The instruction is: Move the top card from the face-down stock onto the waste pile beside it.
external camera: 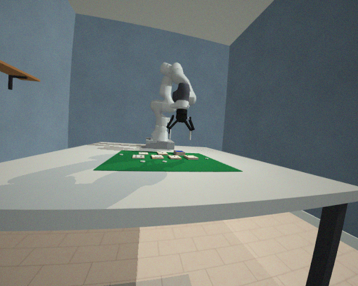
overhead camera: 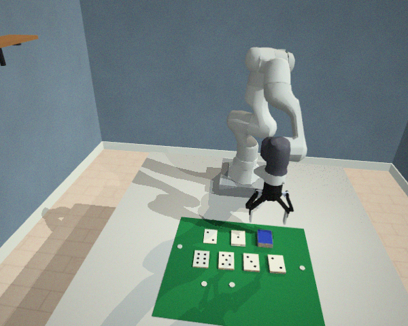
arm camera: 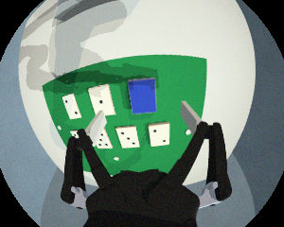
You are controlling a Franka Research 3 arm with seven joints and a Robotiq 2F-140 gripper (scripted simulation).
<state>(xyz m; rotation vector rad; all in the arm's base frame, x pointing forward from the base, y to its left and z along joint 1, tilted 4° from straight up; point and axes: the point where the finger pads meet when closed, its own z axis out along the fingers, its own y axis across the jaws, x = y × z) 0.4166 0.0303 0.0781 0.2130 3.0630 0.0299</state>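
Observation:
The face-down stock (overhead camera: pixel 264 238) (external camera: pixel 179 152) (arm camera: pixel 142 96) is a blue-backed stack at the right end of the mat's row nearest the arm's base. The waste pile (overhead camera: pixel 238 238) (arm camera: pixel 100 98) lies face up just to its left, a small gap apart. My gripper (overhead camera: pixel 267 219) (external camera: pixel 180 135) (arm camera: pixel 142 112) is open and empty. It points straight down, hanging well above the stock and slightly toward the base side. The green mat (overhead camera: pixel 232 308) (external camera: pixel 126 164) (arm camera: pixel 180 76) carries all the cards.
Another face-up card (overhead camera: pixel 210 236) (arm camera: pixel 70 106) lies left of the waste pile. Several face-up cards, such as the right-hand one (overhead camera: pixel 277 263), form the second row. Several small white discs, one at the mat's right side (overhead camera: pixel 302 267), sit on the mat. The arm's base (overhead camera: pixel 241 175) stands behind.

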